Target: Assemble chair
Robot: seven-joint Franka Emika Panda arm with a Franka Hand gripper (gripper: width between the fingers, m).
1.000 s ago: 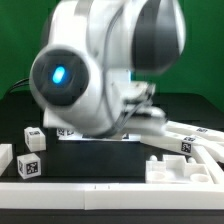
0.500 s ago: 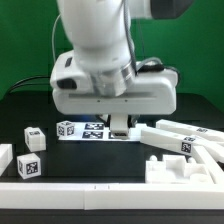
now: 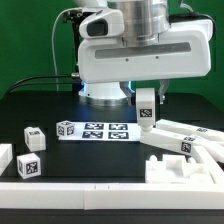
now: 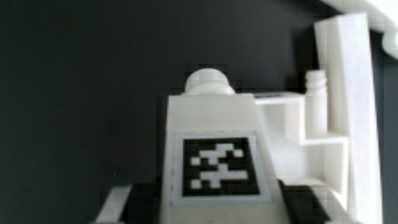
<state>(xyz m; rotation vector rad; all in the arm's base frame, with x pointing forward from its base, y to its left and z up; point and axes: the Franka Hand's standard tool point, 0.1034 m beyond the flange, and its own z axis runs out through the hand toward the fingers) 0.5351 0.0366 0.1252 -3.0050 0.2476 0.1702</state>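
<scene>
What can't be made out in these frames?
1. Pincer: fingertips too small in exterior view; cut by frame edge in wrist view.
2. Tag on the held chair part: too small to read in exterior view.
3. Loose chair parts: cropped at the exterior view's right edge.

White arm (image 3: pixel 140 55), blocky glossy housing, grey joint band on top, black cables (image 3: pixel 66 15) alongside.

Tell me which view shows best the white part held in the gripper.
The wrist view: the white part fills much of the picture, its tag and rounded peg close. The exterior view shows it only small, hanging under the arm.
</scene>
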